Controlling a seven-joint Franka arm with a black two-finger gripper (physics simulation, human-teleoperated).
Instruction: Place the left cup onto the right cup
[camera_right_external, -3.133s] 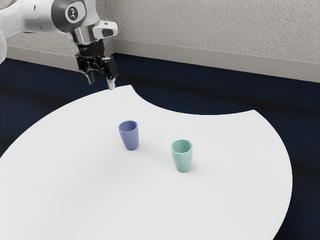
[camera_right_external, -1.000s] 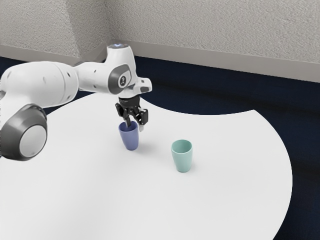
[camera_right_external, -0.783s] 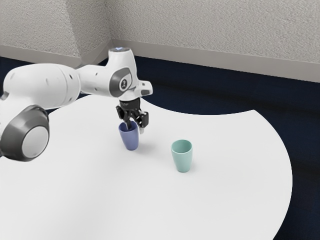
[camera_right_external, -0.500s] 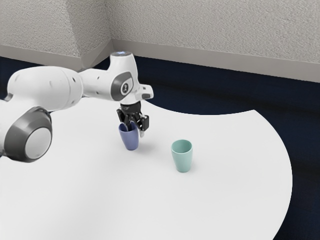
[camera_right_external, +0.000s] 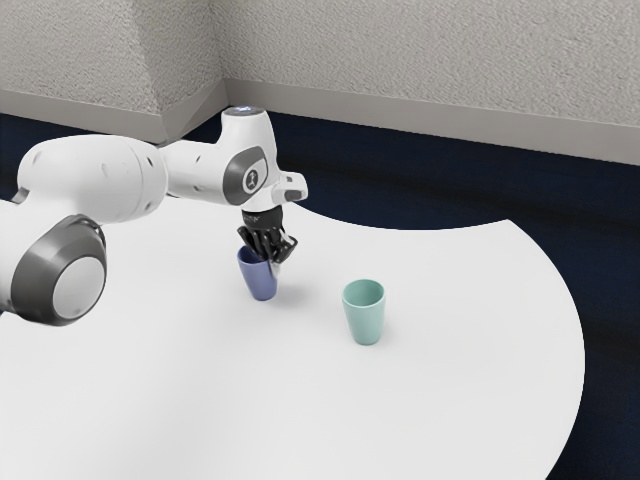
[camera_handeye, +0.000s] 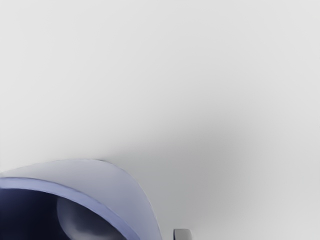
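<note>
The purple cup stands upright on the white table, toward the exterior view's left. The green cup stands upright to its right, a short gap away. My gripper points down at the purple cup's right rim. It is shut on the cup's wall, one finger inside and one outside. In the wrist view the purple cup lies just under my hand, with a grey fingertip outside its wall.
The table has a curved cut-out at its far edge. Dark floor lies beyond it, and a grey wall stands behind. White tabletop spreads around both cups.
My arm came from the far left edge of the table to the purple cup and lowered onto its rim. In the last half second the fingers drew together on the cup's wall.
</note>
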